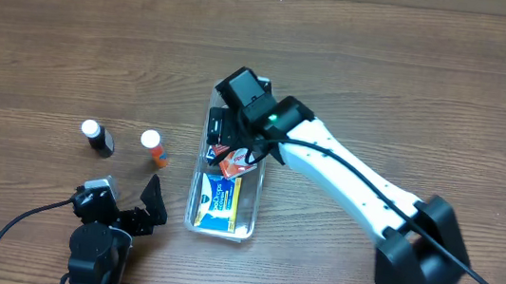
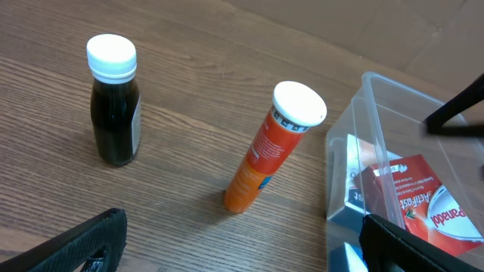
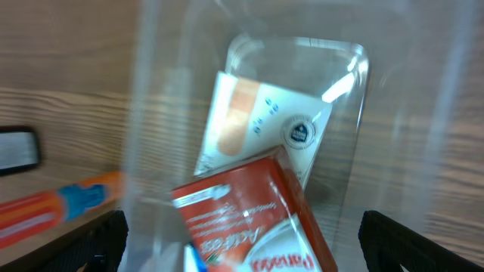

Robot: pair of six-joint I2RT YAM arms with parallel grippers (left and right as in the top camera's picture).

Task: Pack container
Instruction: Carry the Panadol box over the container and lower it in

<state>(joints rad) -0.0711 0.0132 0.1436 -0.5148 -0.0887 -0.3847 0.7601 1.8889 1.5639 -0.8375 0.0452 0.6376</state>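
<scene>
With the right end effector point(image 1: 223, 139) open above the red box point(image 3: 249, 204) in the container point(image 1: 219, 235), grasping looks about to begin; next, the open right end effector should grasp the red box.

The tabletop point(image 1: 55, 33) was brown with streaked wood grain. The container point(image 1: 219, 236) was clear and colourless. Inside the container lay a red box point(image 1: 232, 162) with white lettering, a blue-and-yellow box point(image 1: 218, 200), and a white box point(image 3: 261, 125) printed with a peach strip and small blue marks. Beside the container stood a near-black bottle point(image 1: 97, 137) and an orange tube point(image 1: 154, 148) with a blue patch, both white-capped. The arm point(image 1: 353, 182) over the container was white with black joints.
</scene>
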